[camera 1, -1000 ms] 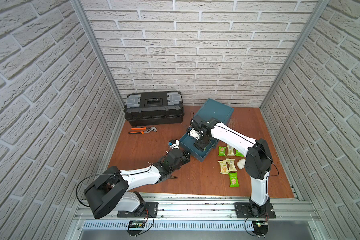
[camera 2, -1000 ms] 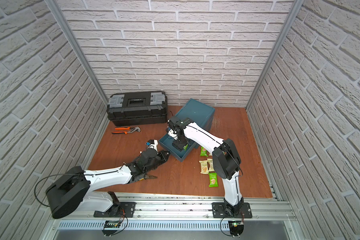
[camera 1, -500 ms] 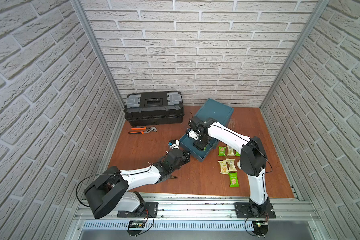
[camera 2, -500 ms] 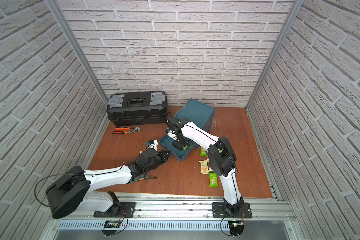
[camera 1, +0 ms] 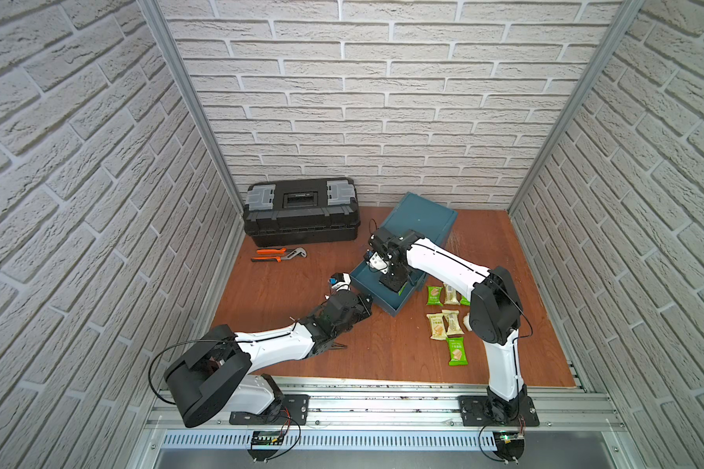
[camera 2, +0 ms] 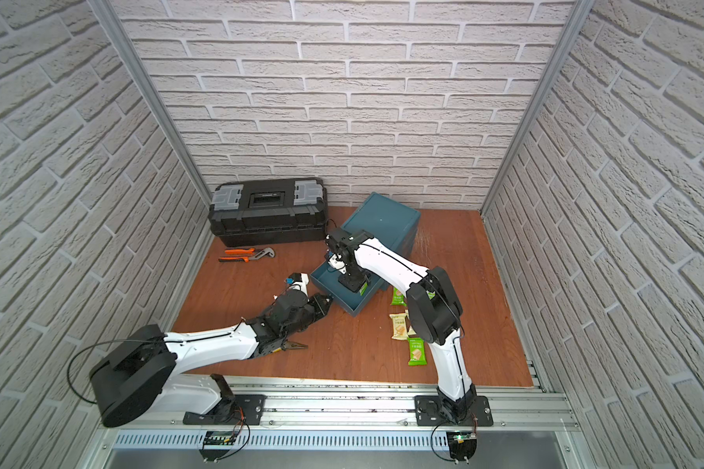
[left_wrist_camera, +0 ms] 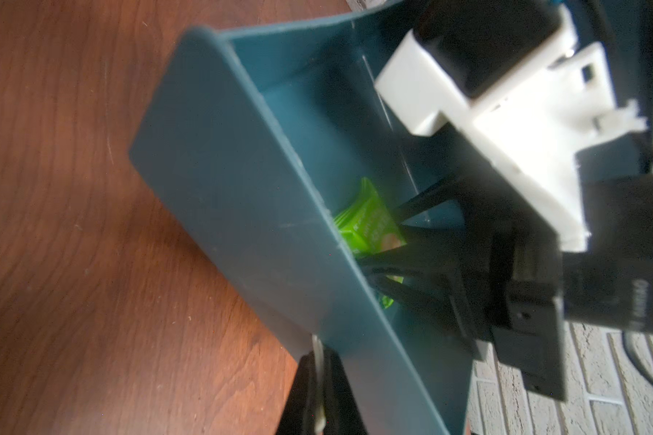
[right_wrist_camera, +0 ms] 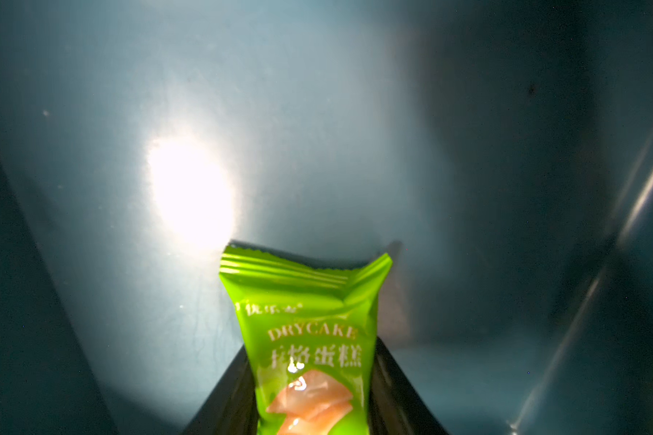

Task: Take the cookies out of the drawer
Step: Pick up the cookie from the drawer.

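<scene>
Right gripper (right_wrist_camera: 311, 399): closing on packet (right_wrist_camera: 306, 312) inside drawer (left_wrist_camera: 242, 211).
Packet axis: laid along fingers (right_wrist_camera: 400, 391), crimped end ahead.
Left gripper (left_wrist_camera: 319, 391): clenched, outside drawer.

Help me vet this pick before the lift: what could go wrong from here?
The right gripper is closing on the bright green crimped snack packet across its width; the glossy wrapper could slip out on lifting. The packet sits close to the front wall of the teal plastic drawer, so it may snag coming out.
</scene>
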{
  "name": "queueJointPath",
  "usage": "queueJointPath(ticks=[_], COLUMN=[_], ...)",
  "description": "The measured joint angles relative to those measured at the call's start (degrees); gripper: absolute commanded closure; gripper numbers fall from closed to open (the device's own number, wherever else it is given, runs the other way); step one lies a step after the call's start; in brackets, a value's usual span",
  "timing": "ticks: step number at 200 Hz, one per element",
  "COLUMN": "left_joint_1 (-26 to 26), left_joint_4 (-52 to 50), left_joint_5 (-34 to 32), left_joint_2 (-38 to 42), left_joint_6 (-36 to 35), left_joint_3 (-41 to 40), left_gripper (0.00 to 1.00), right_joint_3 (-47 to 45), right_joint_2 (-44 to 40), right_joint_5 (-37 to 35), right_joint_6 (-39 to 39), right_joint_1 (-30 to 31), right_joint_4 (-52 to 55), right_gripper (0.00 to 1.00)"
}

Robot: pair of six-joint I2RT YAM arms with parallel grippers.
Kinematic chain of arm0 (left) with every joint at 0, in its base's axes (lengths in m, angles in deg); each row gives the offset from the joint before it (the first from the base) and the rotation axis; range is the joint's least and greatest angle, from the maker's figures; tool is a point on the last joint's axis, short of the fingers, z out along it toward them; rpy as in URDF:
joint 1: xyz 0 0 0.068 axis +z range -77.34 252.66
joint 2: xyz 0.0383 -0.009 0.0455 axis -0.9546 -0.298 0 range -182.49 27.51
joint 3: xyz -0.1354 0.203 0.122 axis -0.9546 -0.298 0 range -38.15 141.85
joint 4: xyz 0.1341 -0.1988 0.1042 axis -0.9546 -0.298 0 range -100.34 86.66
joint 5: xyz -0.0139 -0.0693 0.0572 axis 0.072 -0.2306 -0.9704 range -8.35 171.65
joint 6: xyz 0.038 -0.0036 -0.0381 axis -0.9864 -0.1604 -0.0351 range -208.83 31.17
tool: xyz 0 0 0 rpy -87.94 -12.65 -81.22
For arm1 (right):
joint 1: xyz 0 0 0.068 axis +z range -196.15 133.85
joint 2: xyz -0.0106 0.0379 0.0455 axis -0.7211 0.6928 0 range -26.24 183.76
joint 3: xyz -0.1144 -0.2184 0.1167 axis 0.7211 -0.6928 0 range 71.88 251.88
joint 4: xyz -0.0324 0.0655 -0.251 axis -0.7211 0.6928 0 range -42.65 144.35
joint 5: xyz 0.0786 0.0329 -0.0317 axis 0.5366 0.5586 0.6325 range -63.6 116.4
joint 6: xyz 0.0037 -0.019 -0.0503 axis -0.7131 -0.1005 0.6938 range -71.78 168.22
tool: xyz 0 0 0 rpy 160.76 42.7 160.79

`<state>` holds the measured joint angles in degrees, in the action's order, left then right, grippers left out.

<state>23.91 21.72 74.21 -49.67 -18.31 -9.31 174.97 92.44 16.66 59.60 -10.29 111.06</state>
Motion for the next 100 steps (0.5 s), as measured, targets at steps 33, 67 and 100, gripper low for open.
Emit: queueJointPath(ticks=[33, 67, 100], left_joint_1=[0.0, 0.0, 0.0], left_joint_4=[0.1, 0.1, 0.1], left_joint_5=[0.0, 0.0, 0.0], left_joint_2=[0.0, 0.0, 0.0], left_joint_6=[0.0, 0.0, 0.0], left_joint_3=[0.0, 0.0, 0.0], left_gripper=[1.0, 1.0, 1.0], right_joint_3=[0.1, -0.4, -2.9], right_joint_2=[-0.9, -6.6, -16.2], right_joint_5=[-1.7, -2.0, -2.1], right_joint_6=[-0.3, -1.9, -5.7], right_joint_1=[0.5, 0.9, 2.0], right_joint_4=[0.1, 0.1, -0.3], right_gripper=[0.59, 0.59, 0.59])
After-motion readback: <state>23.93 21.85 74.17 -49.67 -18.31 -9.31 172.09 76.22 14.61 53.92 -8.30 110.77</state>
